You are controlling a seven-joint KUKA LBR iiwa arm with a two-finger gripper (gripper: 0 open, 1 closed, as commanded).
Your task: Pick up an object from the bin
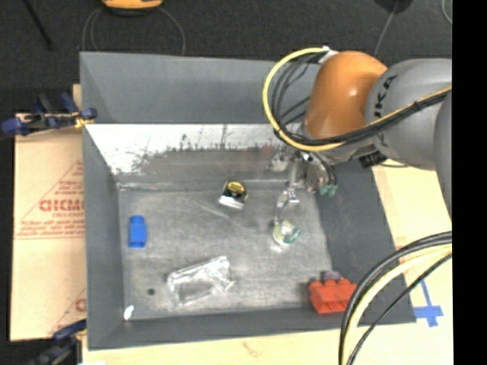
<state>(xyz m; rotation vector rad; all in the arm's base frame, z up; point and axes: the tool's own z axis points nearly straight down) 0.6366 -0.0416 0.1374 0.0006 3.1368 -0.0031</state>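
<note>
My gripper [290,196] hangs in the right half of the bin, below the orange wrist cover. Just beneath and in front of it lies a small clear, greenish round thing [285,235] on the bin floor. A small black, yellow and white object [233,194] lies to the gripper's left, near the middle of the bin. Whether the gripper touches the clear round thing I cannot tell.
A blue block [137,231] lies at the left side of the floor. A crumpled clear plastic bag [199,279] lies near the front. A red block-like thing [331,293] sits in the front right corner. The arm reaches in from the right.
</note>
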